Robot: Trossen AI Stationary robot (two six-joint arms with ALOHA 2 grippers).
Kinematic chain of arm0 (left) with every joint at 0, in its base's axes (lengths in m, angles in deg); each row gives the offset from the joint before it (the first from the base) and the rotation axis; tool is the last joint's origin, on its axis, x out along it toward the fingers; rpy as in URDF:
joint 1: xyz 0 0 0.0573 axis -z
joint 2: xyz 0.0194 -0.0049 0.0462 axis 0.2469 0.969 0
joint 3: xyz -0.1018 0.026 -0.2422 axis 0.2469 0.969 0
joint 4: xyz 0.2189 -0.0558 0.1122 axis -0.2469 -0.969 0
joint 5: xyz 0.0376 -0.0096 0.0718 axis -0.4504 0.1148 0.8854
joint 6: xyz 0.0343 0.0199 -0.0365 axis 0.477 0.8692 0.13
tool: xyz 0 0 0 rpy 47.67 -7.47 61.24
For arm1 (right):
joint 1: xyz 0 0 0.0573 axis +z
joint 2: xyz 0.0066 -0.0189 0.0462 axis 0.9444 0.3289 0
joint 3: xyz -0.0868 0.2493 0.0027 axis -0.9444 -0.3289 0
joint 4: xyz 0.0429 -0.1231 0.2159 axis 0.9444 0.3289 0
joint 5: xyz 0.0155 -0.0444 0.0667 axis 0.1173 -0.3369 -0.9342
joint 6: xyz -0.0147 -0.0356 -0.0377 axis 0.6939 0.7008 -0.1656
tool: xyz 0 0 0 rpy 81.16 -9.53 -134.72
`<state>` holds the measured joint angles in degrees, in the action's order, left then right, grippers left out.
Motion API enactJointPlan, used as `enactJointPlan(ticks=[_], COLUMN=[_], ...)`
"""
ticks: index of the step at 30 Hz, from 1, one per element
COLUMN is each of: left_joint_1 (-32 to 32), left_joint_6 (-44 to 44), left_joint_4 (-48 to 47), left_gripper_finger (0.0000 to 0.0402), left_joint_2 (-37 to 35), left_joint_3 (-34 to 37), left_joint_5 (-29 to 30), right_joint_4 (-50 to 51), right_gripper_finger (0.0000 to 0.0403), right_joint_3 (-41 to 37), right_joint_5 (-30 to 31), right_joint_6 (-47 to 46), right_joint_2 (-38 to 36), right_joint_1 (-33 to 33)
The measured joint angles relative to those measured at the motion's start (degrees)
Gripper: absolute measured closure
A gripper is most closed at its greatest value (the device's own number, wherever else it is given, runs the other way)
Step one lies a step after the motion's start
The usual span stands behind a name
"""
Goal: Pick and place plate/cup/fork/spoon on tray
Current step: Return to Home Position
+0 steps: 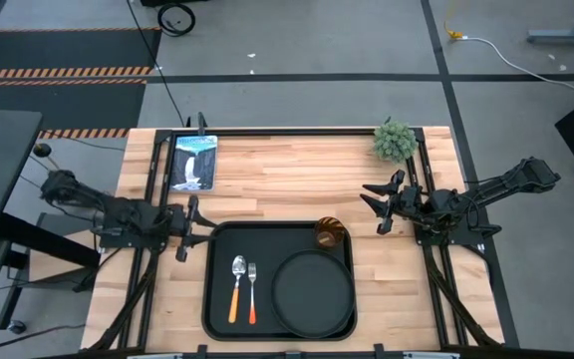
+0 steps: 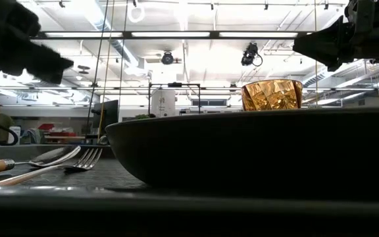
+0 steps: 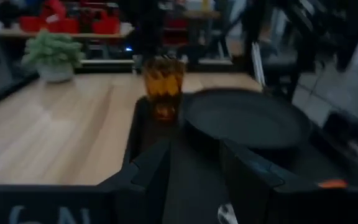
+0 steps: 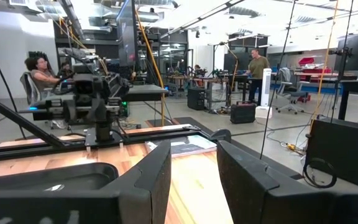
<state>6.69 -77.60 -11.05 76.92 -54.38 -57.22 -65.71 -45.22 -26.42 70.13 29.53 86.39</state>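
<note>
The black rectangular tray (image 1: 219, 299) lies at the table's near middle. On it rest the round black plate (image 1: 313, 289) at the right, the amber cup (image 1: 329, 233) upright at the far right corner, and the spoon (image 1: 237, 287) and fork (image 1: 252, 291) side by side at the left, orange handles toward the near edge. My left gripper (image 1: 189, 227) is open and empty, just off the tray's far left corner. My right gripper (image 1: 382, 204) is open and empty above the wood, to the right of the cup. The left wrist view shows the cup (image 3: 164, 84) and plate (image 3: 244, 118) ahead.
A small potted plant (image 1: 395, 141) stands at the table's far right corner. A picture card (image 1: 193, 162) lies at the far left. Bare wood lies between them and to the tray's right. People (image 4: 257, 65) are in the room beyond the table.
</note>
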Motion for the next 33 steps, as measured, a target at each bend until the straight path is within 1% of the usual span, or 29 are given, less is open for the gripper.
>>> enactJointPlan(ticks=[3,11,14,17,19,23,33], left_joint_1=[-2.48,-7.69,-9.92,-11.96,-12.67,-12.44,-8.17], left_joint_6=[-2.13,3.94,3.76,3.59,3.85,3.85,3.83], left_joint_4=[-0.07,-0.52,0.96,4.63,4.66,4.67,5.02], left_gripper_finger=[0.0253,0.0253,0.0253,0.0253,0.0253,0.0253,0.0253], left_joint_2=[-3.09,-9.93,-10.26,-10.23,-10.13,-10.15,-10.17], left_joint_3=[-0.02,0.0,0.07,0.07,0.08,0.09,0.09], left_joint_5=[-0.49,-0.65,-0.49,-0.38,-0.41,-0.44,-0.52], right_joint_4=[0.01,0.02,0.02,0.02,0.06,0.03,0.04], right_gripper_finger=[0.0266,0.0266,0.0266,0.0266,0.0266,0.0266,0.0266], right_joint_3=[0.02,0.0,0.01,0.01,0.0,0.01,0.02], right_joint_5=[0.01,0.0,0.0,0.0,0.0,0.0,0.0], right_joint_6=[-0.01,0.0,-0.01,-0.01,0.0,-0.02,0.0], right_joint_2=[0.0,0.0,0.0,0.0,-0.01,0.0,0.0], right_joint_1=[0.0,0.02,0.02,0.01,0.0,0.01,0.0])
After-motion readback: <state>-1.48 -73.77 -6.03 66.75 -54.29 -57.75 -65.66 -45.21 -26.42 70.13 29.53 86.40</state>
